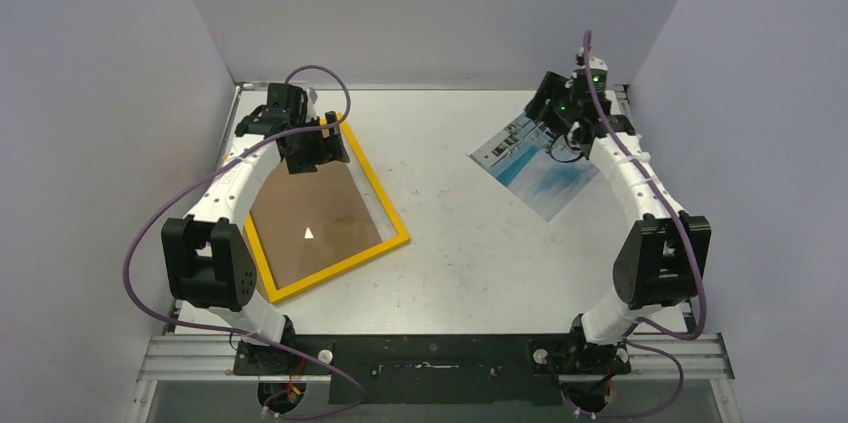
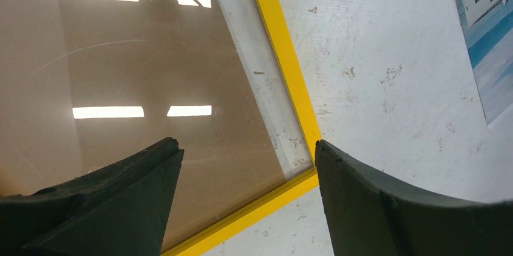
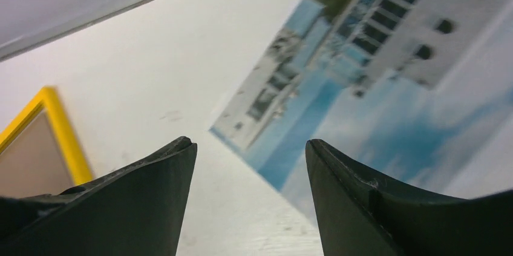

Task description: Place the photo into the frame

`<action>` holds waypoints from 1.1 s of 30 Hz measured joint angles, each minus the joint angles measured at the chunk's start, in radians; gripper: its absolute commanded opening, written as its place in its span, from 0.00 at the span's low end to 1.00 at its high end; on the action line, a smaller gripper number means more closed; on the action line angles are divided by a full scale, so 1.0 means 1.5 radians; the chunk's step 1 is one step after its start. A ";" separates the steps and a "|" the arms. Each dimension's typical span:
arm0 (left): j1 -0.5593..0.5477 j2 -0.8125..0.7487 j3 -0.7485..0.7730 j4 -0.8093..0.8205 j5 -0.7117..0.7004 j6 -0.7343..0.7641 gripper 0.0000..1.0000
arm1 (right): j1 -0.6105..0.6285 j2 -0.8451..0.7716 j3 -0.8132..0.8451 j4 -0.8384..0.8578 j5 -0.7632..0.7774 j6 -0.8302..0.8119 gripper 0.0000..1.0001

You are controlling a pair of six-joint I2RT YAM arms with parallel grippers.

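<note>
The frame (image 1: 392, 215), bright yellow and rectangular, lies flat on the left half of the table. My left gripper (image 1: 314, 149) hovers over its far corner. In the left wrist view its fingers stand open (image 2: 248, 150) above the frame's yellow corner (image 2: 284, 62), with nothing between them. The photo (image 1: 540, 165), a white building on blue sky and water, lies flat at the back right. My right gripper (image 1: 562, 135) is over the photo's far side. In the right wrist view it is open (image 3: 249, 144), above the photo's edge (image 3: 387, 80) and apart from it.
A glossy brown panel (image 1: 310, 218) fills most of the frame and reflects the ceiling lights (image 2: 109, 111). Grey walls (image 1: 420, 13) close in the table at the back and both sides. A metal rail (image 1: 430, 353) with both arm bases runs along the near edge.
</note>
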 measured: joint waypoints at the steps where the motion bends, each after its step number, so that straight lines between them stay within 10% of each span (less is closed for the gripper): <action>1: 0.000 0.001 0.000 0.000 -0.003 -0.005 0.79 | 0.027 0.000 -0.005 0.009 -0.012 0.011 0.66; 16: 0.010 -0.012 -0.022 -0.001 -0.052 -0.053 0.74 | 0.439 0.204 0.045 0.025 -0.023 0.061 0.62; 33: 0.053 -0.055 -0.039 -0.023 -0.092 -0.093 0.75 | 0.571 0.393 0.247 -0.129 0.069 -0.008 0.53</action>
